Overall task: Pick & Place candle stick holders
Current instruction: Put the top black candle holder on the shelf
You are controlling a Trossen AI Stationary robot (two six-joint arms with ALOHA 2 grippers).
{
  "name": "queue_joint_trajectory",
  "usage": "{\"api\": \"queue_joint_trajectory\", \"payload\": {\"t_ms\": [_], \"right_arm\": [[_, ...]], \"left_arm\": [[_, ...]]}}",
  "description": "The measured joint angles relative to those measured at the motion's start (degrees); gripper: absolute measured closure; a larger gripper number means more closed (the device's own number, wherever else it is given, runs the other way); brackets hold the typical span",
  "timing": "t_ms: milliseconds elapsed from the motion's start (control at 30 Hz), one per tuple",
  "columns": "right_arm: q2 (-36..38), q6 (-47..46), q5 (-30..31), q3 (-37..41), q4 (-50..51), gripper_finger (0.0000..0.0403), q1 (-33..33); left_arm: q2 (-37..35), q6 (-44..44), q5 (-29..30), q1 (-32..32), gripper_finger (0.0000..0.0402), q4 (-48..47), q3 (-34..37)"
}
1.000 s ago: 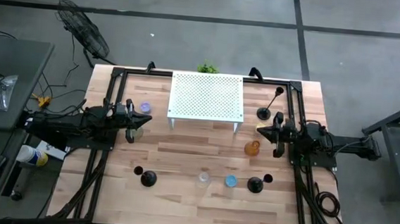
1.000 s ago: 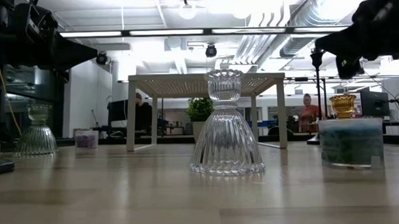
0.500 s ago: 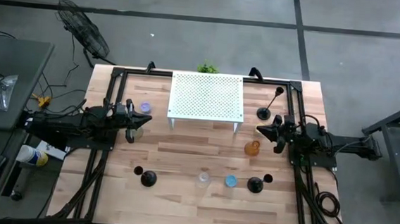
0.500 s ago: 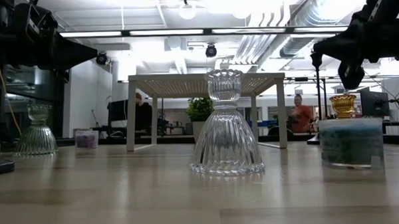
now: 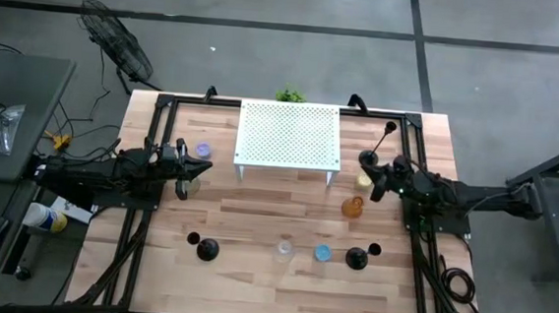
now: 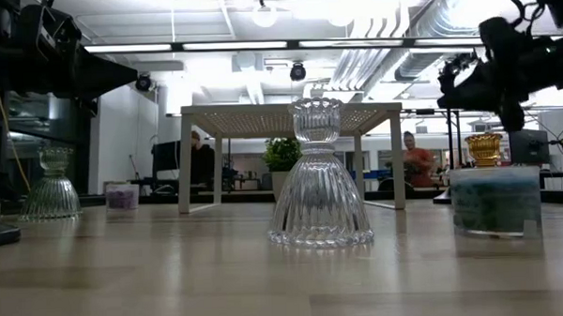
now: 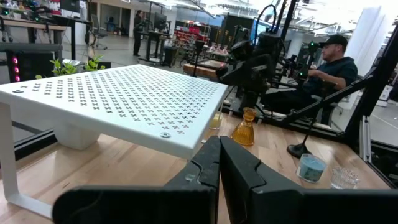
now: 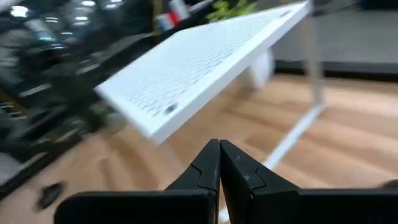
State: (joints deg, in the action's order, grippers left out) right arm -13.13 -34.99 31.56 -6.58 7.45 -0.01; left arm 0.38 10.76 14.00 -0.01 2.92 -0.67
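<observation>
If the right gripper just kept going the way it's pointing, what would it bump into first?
Probably the white rack. The right gripper, jaws shut and empty, points straight at the rack's near edge, with only bare table between. It might slip just under the top instead; depth is hard to judge.

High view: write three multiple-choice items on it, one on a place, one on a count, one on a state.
1. Where is the white rack?
A. Far middle of the table
B. Near left corner
C. On the floor

2. How many black candlesticks show?
A. One
B. Three
C. Six

3. How is the right end effector?
A. Wide open
B. Shut, empty
C. Holding a cup

Key: 1 A, it stands by the far edge. 2 B, at and. 3 B, the wrist view shows its fingers together.
</observation>
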Motion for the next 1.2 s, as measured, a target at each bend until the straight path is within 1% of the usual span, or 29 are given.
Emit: {"api": "queue_joint_trajectory", "payload": {"t_ms": [167, 233, 400, 533, 567, 667, 733, 833, 1033, 1133, 1200], "right_arm": [[-5.71, -4.18, 9.97, -5.33, 6.68, 0.0401, -0.01], [-7.61, -6.21, 12.04, -6.89, 7.90, 0.0401, 0.00], [-11.78, -8.34, 11.50, -9.04, 13.79, 0.0401, -0.02], [-12.94, -8.36, 5.92, -9.02, 13.71, 0.0401, 0.00], [-13.35, -8.72, 5.39, -9.05, 13.70, 0.0401, 0.00], [-15.02, -11.29, 5.54, -9.06, 14.56, 0.0401, -0.53], [-15.96, -14.39, 7.03, -9.08, 15.31, 0.0401, -1.73], [-16.82, -17.63, 6.50, -9.08, 15.60, 0.0401, -3.54], [-18.35, -17.30, 6.44, -9.12, 17.20, 0.0396, -4.98], [-18.36, -15.05, 6.44, -9.12, 17.18, 0.0378, -4.98], [-18.36, -12.60, 6.46, -9.12, 17.21, 0.0360, -5.01]], "left_arm": [[0.00, 0.00, -0.01, -0.01, 0.0398, 0.00, 0.00], [0.00, 0.00, 0.00, -0.02, 0.0398, 0.00, 0.00], [0.00, 0.00, -0.02, 0.00, 0.0398, -0.01, 0.00], [0.00, 0.00, -0.01, -0.01, 0.0398, 0.00, -0.01], [0.00, 0.00, 0.00, -0.02, 0.0398, 0.00, 0.00], [0.00, 0.00, 0.00, -0.01, 0.0398, 0.00, -0.01], [0.00, 0.00, 0.00, -0.02, 0.0398, 0.00, 0.00], [0.00, 0.00, 0.00, 0.00, 0.0398, 0.00, -0.01], [0.00, 0.00, 0.00, -0.02, 0.0398, 0.00, -0.02], [0.00, 0.00, 0.00, 0.00, 0.0398, -0.02, 0.00], [0.00, 0.00, 0.00, -0.02, 0.0398, 0.00, 0.00]]}}
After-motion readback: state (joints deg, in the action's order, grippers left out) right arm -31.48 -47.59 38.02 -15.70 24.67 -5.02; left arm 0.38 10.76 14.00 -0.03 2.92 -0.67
